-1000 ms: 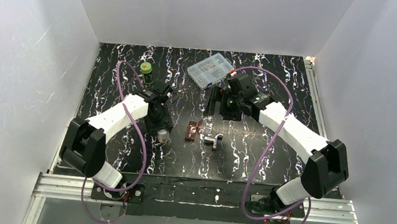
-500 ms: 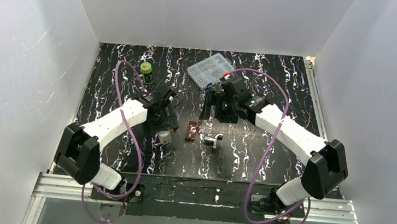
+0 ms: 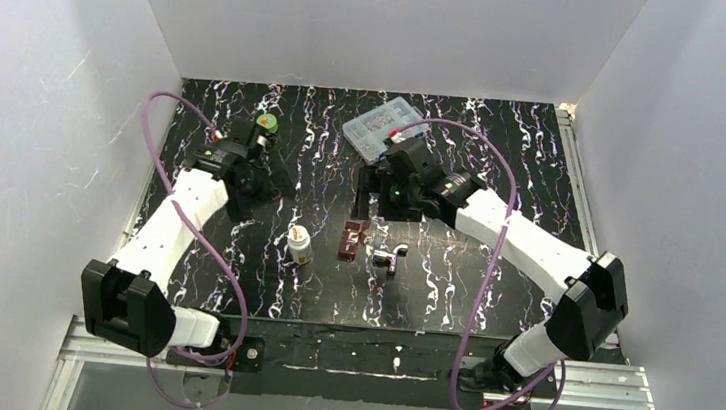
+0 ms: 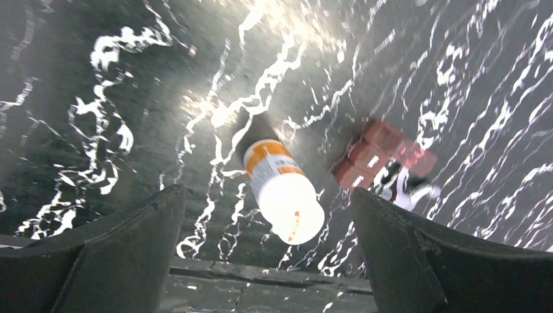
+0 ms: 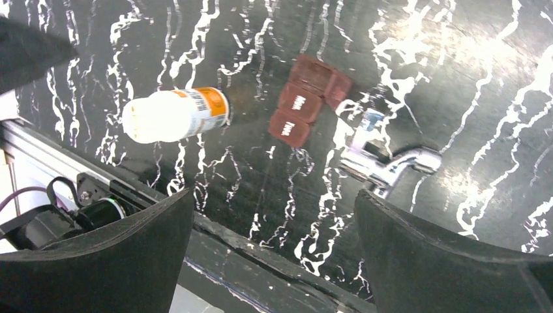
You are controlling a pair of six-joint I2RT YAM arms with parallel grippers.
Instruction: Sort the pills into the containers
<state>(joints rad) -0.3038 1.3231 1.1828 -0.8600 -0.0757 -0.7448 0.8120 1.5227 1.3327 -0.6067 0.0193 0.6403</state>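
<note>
Right wrist view is showing your right jaws, like your left jaws, standing wide apart and empty. The red-brown case (image 5: 305,99) is lying ahead between them, just beside a silver fitting (image 5: 385,163) that closing may be snagging.

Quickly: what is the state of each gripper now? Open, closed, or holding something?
Left gripper: open, holding nothing.
Right gripper: open, holding nothing.
</note>
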